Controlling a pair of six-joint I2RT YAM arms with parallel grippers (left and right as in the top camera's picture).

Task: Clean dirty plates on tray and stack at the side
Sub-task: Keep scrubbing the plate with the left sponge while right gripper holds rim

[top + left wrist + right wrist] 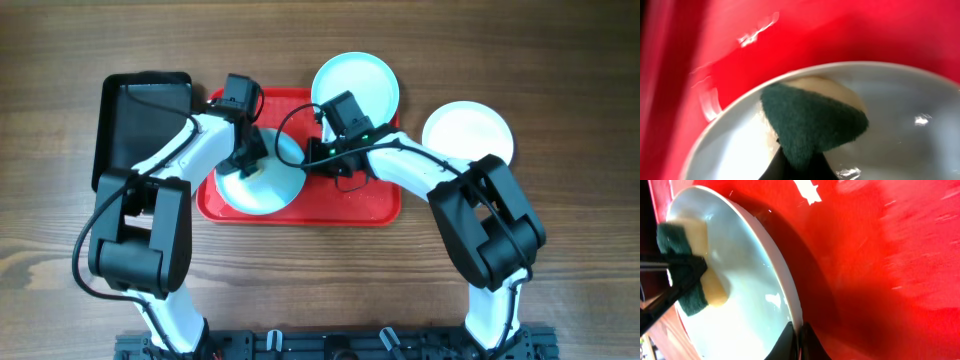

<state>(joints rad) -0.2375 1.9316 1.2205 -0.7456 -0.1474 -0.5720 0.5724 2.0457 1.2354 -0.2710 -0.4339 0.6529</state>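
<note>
Scrubbing works best with light, even circles: the left gripper (pixel 246 163) is closed on a sponge (pixel 812 122) pressed inside the plate (pixel 750 280), which sits on the left half of the tray (pixel 370 205), while the right gripper (pixel 799 336) pinches its rim steady.

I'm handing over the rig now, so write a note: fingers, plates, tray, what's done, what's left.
Left fingers: shut on a green-and-yellow sponge, pressed into the pale turquoise plate on the red plastic tray.
Right fingers: shut on that plate's rim.
Second turquoise plate at the tray's far edge; cream-white plate on the table, right of the tray.
Scrubbing under way; nothing stacked yet.
</note>
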